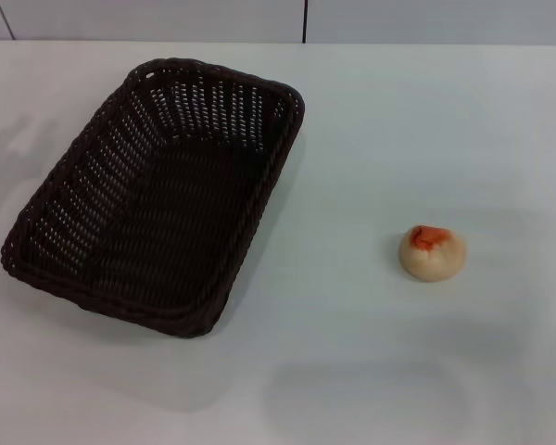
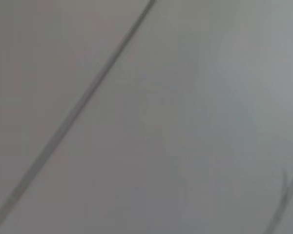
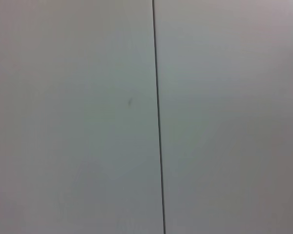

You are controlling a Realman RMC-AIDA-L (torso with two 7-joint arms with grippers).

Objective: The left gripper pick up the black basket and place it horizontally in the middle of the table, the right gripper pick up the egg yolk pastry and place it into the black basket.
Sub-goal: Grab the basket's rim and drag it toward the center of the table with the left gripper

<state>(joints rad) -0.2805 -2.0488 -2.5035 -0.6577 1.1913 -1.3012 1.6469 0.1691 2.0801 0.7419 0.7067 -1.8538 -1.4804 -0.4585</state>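
The black basket (image 1: pixel 157 199) is the landmark here: a large rectangular tray of dark brown-black woven wicker with rounded corners, a thick braided rim and openwork sides that let the white beneath show through in small slits. Its floor is a tighter, darker weave. It lies at a slant on the table (image 1: pixel 352 371), one short end toward the back edge, the other toward the near left, and nothing lies inside it.

The egg yolk pastry (image 1: pixel 432 251) sits well apart from the basket, off its right long side and a little nearer the front. It is a small round bun, pale beige and matte, with an orange-red patch on its crown, and it rests on the tabletop alone.

The table is plain, smooth and white. Between basket and pastry there is a broad bare strip, and more open surface lies in front of both. Behind the basket the tabletop ends at a pale wall (image 1: pixel 445 19) with a dark vertical seam.

Neither the left gripper nor the right gripper appears in any view. Both wrist views show only flat pale panels crossed by a thin dark seam, so their fingers cannot be judged.
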